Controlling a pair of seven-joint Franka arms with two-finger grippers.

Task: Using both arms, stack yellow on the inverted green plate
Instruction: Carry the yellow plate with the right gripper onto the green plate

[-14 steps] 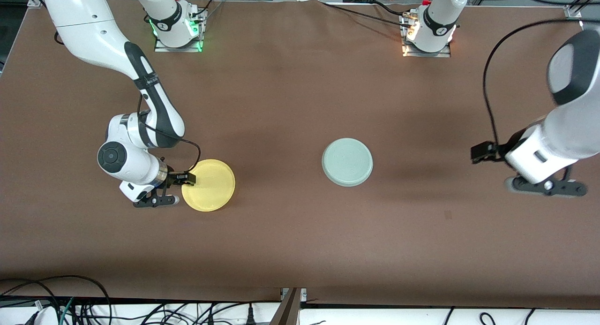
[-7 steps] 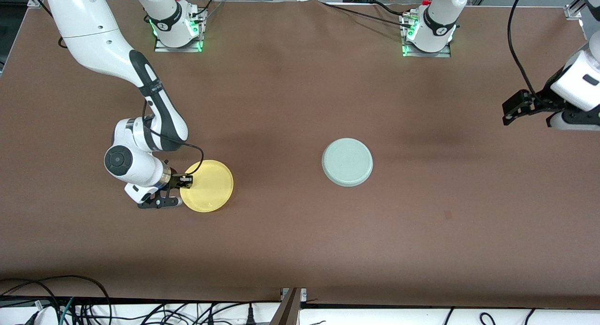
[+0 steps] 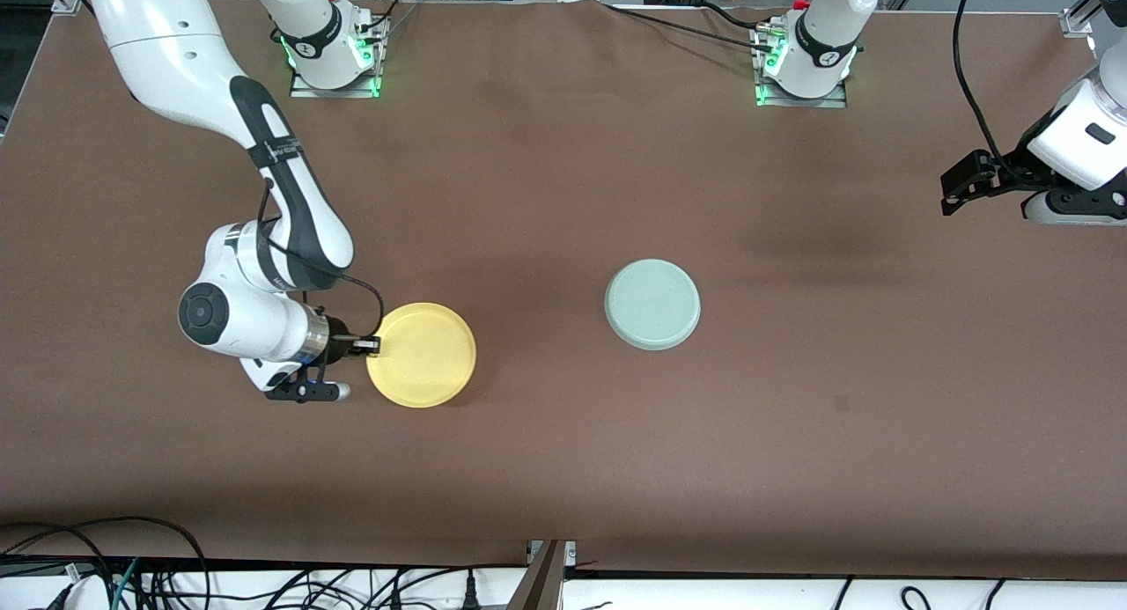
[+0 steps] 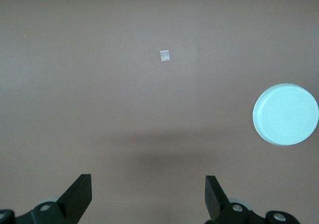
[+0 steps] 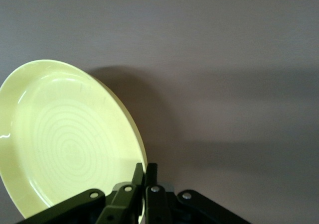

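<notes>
My right gripper point(image 3: 368, 347) is pinched on the yellow point(image 3: 423, 355) rim, ready to carry. Green plate point(image 3: 652, 304) is inverted; left gripper point(image 3: 955, 192) waits, jaws wide, empty.

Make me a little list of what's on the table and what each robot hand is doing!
yellow plate: lifted off the table at a tilt, pinched at its rim
right gripper: shut on the yellow plate's rim, toward the right arm's end of the table
green plate: upside down on the table, alone, nothing on it
left gripper: open, empty, waits above the left arm's end of the table
stacking: not yet done
</notes>
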